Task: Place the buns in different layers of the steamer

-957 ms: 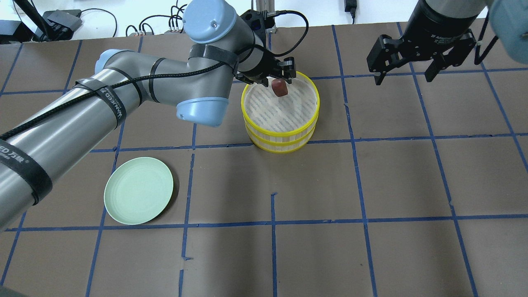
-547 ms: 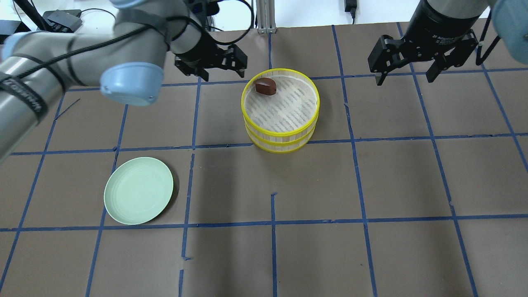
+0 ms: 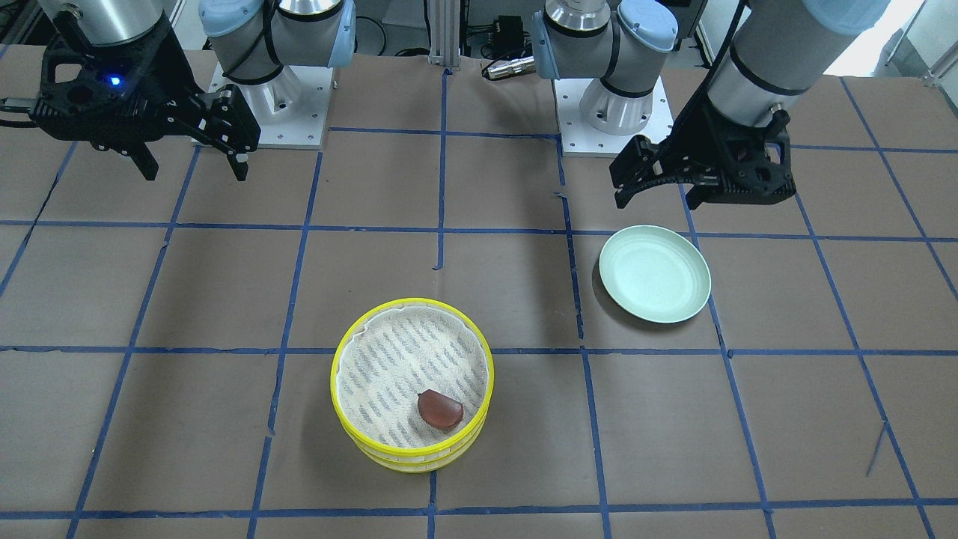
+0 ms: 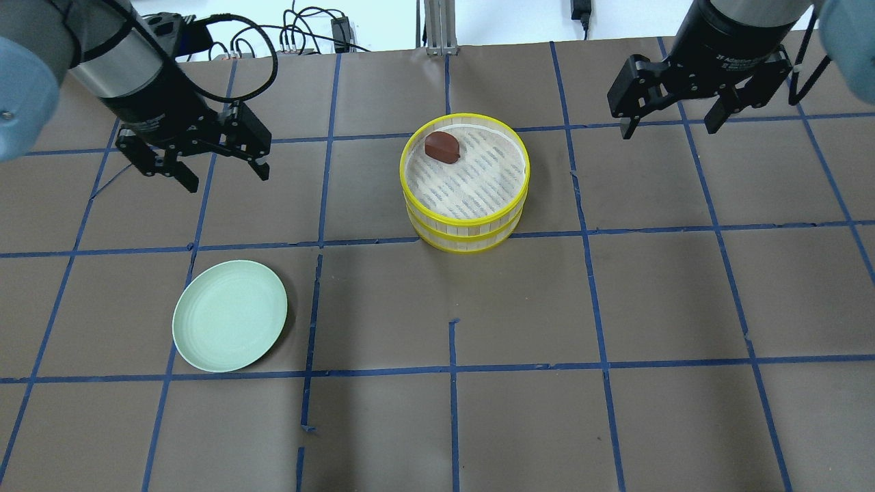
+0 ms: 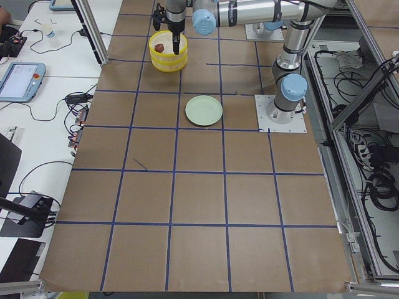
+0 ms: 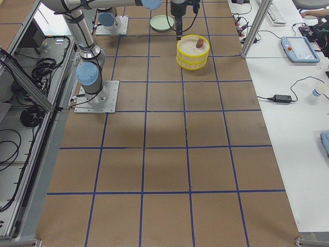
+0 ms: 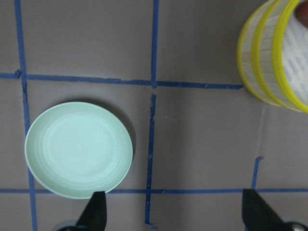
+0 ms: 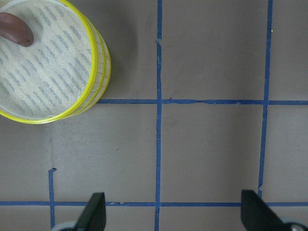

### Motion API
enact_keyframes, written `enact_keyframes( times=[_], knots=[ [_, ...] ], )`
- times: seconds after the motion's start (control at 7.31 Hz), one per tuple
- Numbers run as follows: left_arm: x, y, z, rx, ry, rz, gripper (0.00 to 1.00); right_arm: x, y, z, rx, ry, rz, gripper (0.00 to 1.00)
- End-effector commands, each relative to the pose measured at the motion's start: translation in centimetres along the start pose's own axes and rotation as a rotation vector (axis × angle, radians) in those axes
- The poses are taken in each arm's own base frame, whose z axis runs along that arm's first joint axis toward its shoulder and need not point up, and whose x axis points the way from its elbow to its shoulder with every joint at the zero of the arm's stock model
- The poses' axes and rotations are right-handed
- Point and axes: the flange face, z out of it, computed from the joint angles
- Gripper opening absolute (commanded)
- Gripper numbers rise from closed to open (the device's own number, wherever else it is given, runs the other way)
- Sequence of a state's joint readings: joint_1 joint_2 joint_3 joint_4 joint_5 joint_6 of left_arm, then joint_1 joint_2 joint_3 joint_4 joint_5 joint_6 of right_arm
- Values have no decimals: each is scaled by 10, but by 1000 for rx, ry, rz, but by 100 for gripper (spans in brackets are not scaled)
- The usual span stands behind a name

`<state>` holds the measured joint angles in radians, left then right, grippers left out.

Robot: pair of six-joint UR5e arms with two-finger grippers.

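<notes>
L hand farther fr. steamer

The lower steamer layer shows only its side wall. Its floor is hidden under the upper layer, so what it holds cannot be told. In the left wrist view the right edge cuts the stack and leaves the reddish-brown bun a sliver. The left gripper and right gripper are cropped at the bottom edge of their own views.
</notes>
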<state>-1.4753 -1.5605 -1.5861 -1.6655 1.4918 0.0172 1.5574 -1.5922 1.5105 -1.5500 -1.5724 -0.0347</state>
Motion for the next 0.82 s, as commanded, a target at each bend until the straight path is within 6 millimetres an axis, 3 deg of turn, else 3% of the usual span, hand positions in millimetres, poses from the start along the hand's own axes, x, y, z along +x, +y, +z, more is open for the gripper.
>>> enact_keyframes(
  times=[0.0,0.68],
  knots=[
    [-7,20,-3,-68,-16,-17,100,-1,2,0,-7,0,0,100],
    [-7,22,5,-81,-59,-4,100,1,0,4,-16,1,1,100]
  ],
)
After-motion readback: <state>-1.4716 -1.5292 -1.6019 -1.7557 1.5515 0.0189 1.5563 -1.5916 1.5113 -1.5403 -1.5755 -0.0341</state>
